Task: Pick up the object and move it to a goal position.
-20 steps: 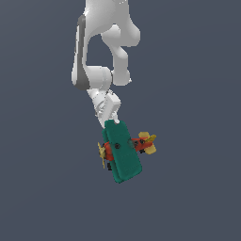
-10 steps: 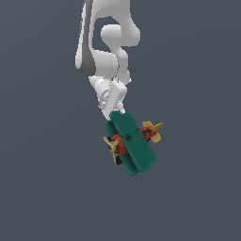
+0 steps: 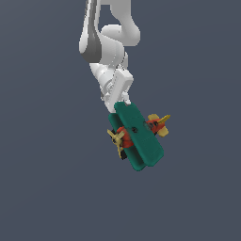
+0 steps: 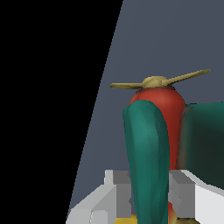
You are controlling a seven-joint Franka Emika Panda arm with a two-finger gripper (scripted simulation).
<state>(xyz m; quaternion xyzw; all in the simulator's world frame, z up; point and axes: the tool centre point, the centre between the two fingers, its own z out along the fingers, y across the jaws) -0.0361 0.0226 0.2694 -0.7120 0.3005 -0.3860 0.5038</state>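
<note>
No text, label, brand, number or sign can be read in either view, neither on the toy nor on the arm.

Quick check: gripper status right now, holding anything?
Gripper: shut on the toy biplane, fingers clamped on either side of a teal wing.
</note>
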